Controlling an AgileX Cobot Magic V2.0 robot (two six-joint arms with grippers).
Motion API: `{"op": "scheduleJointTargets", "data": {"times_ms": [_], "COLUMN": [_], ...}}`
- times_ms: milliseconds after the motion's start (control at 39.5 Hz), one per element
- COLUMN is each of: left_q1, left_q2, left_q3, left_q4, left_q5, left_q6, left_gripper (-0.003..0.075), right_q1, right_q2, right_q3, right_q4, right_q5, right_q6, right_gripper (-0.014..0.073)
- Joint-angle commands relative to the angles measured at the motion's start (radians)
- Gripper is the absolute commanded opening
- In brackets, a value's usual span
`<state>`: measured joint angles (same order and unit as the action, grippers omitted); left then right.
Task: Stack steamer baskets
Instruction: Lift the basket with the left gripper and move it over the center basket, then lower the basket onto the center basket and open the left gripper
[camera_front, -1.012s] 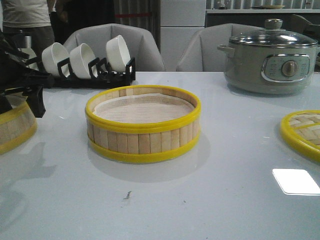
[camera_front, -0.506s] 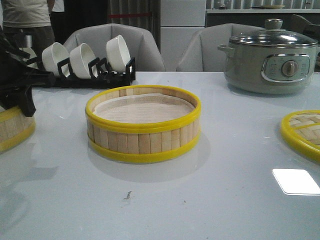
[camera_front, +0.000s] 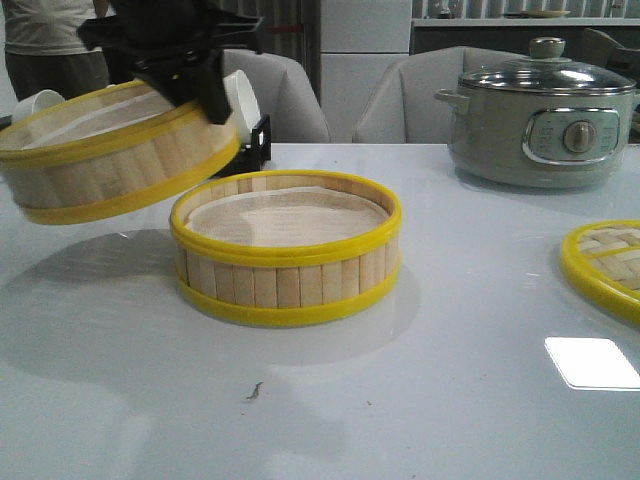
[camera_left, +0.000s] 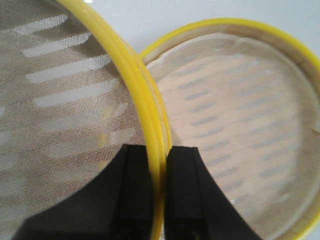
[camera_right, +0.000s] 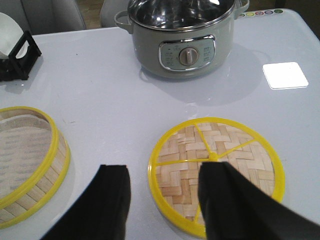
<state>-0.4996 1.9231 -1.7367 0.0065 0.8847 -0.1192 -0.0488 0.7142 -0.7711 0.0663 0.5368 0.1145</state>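
Note:
One steamer basket (camera_front: 290, 250) sits on the white table in the middle, pale liner inside. It also shows in the left wrist view (camera_left: 235, 125) and the right wrist view (camera_right: 25, 150). My left gripper (camera_front: 205, 105) is shut on the yellow top rim of the second steamer basket (camera_front: 110, 160). It holds that basket tilted in the air, up and to the left of the resting one, overlapping its left rim. In the left wrist view the fingers (camera_left: 159, 150) pinch the held basket's rim (camera_left: 132, 70). My right gripper (camera_right: 164, 170) is open and empty, above the woven lid's left edge.
The flat woven lid with yellow rim (camera_right: 235, 150) lies on the table at the right (camera_front: 605, 265). The grey-green electric pot (camera_front: 545, 110) stands at the back right. A black rack with white bowls (camera_front: 250, 125) stands at the back left, behind the held basket.
My left gripper has lifted the second basket from the table's left edge and carried it up and to the right, toward the middle basket.

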Motion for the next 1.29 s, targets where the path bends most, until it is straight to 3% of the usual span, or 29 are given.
{"op": "scheduleJointTargets", "data": {"times_ms": [0,379,1265], "left_q1": [-0.072,-0.256,-0.294], "left_q2": [-0.072,0.001,0.061], "left_q3": [-0.064,-0.096,-0.099], "left_q4": [0.013,0.013,-0.027], "left_q5": [-0.042,-0.096,-0.182], "left_q6": [-0.001,-0.001,-0.001], "left_gripper": [0.0086,0.0086,0.0085], "right_q1": [0.002,0.002,0.002], "right_q2": [0.001,0.001,0.001], "right_q3": [-0.039,-0.039,-0.039], "right_q4": [0.003,0.003,0.010], "right_q5": [-0.080,-0.080,-0.078], "right_q6": [-0.003,-0.003,-0.003], "right_gripper": [0.0434,0.0434,0.0434]}}
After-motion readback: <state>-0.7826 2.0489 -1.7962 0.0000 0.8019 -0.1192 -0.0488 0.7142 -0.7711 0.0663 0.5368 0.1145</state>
